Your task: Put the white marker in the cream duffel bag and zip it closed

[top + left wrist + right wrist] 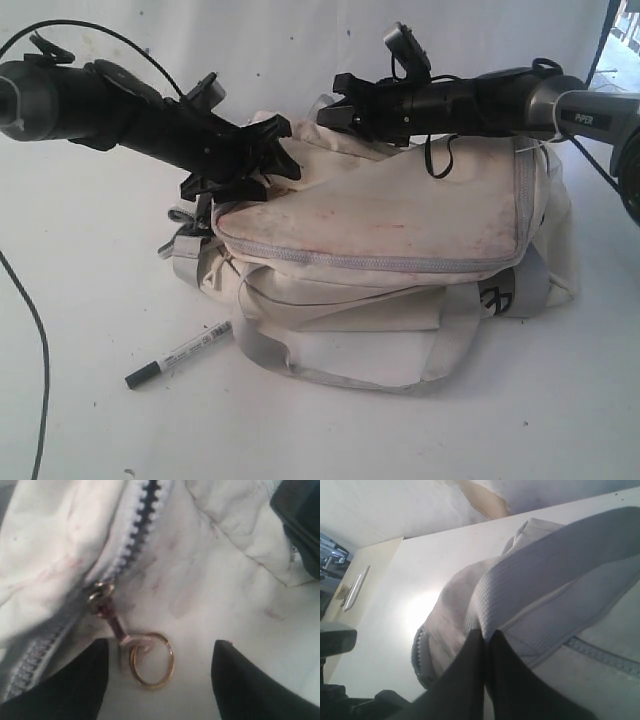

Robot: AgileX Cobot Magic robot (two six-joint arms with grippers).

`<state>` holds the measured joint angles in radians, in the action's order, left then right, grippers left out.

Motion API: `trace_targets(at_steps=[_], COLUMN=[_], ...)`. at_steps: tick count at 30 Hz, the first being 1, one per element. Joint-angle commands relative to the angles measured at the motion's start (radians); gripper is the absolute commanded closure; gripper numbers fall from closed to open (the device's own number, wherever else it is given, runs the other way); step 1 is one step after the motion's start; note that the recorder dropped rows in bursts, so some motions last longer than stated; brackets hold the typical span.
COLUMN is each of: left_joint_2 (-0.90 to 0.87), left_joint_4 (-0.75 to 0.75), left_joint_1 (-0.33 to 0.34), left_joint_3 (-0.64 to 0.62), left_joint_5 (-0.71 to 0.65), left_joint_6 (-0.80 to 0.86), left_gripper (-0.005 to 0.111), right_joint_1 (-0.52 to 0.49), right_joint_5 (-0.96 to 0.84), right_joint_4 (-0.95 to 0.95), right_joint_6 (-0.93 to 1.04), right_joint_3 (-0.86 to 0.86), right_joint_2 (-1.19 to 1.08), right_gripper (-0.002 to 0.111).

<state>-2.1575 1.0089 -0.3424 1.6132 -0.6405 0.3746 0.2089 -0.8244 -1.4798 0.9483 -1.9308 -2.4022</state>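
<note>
The white marker (178,355) is lying on the counter (90,260) just in front of the cream duffel bag (380,225), near its left end, with the black cap pointing away from the bag. Over that same end of the bag, the left pincer (161,646) is hovering with its fingers spread. The zipper pull's gold ring (172,661) is lying between them. At the bag's far top edge, the right pincer (485,636) is pressing together against a grey strap (545,590). Whether it is pinching the strap cannot be told.
</note>
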Motion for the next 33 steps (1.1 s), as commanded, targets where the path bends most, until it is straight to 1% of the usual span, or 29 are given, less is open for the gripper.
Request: trace_targets(at_steps=[1, 7, 8, 12, 14, 18, 21, 23, 25, 27, 29, 33], left_joint_2=[-0.001, -0.022, -0.027, -0.053, -0.055, -0.055, -0.055, -0.055, -0.059, -0.066, -0.067, -0.065], left_joint_4=[0.019, 0.026, 0.023, 0.021, 0.021, 0.056, 0.068, 0.068, 0.068, 0.066, 0.021, -0.006], left_joint_1=[-0.02, -0.02, -0.02, -0.02, -0.015, 0.003, 0.002, -0.006, -0.008, -0.008, -0.008, -0.003], left_joint_3=[0.006, 0.006, 0.006, 0.006, 0.006, 0.006, 0.006, 0.006, 0.006, 0.006, 0.006, 0.006], left_joint_5=[0.078, 0.115, 0.115, 0.118, 0.131, 0.15, 0.15, 0.145, 0.136, 0.122, 0.117, 0.085], left_joint_6=[-0.034, -0.091, -0.091, -0.091, -0.089, -0.091, -0.091, -0.091, -0.088, -0.088, -0.085, -0.081], left_gripper=[0.043, 0.044, 0.046, 0.061, 0.065, 0.065, 0.065, 0.067, 0.075, 0.091, 0.107, 0.107], right_joint_1=[0.002, 0.002, 0.002, 0.002, 0.002, 0.002, 0.002, 0.002, 0.002, 0.002, 0.002, 0.002], right_joint_5=[-0.039, -0.067, -0.067, -0.071, -0.076, -0.078, -0.076, -0.076, -0.072, -0.07, -0.068, -0.064], right_joint_4=[-0.058, -0.078, -0.078, -0.078, -0.078, -0.078, -0.078, -0.08, -0.082, -0.082, -0.082, -0.082], right_joint_6=[0.019, 0.047, 0.047, 0.047, 0.047, 0.047, 0.061, 0.071, 0.076, 0.076, 0.076, 0.076], right_joint_3=[-0.002, -0.002, -0.002, -0.002, -0.002, -0.002, -0.002, -0.002, -0.002, -0.002, -0.002, -0.002], right_joint_2=[0.015, 0.015, 0.015, 0.015, 0.015, 0.015, 0.015, 0.015, 0.015, 0.015, 0.015, 0.015], right_gripper=[0.108, 0.108, 0.108, 0.108, 0.108, 0.108, 0.108, 0.108, 0.108, 0.108, 0.108, 0.108])
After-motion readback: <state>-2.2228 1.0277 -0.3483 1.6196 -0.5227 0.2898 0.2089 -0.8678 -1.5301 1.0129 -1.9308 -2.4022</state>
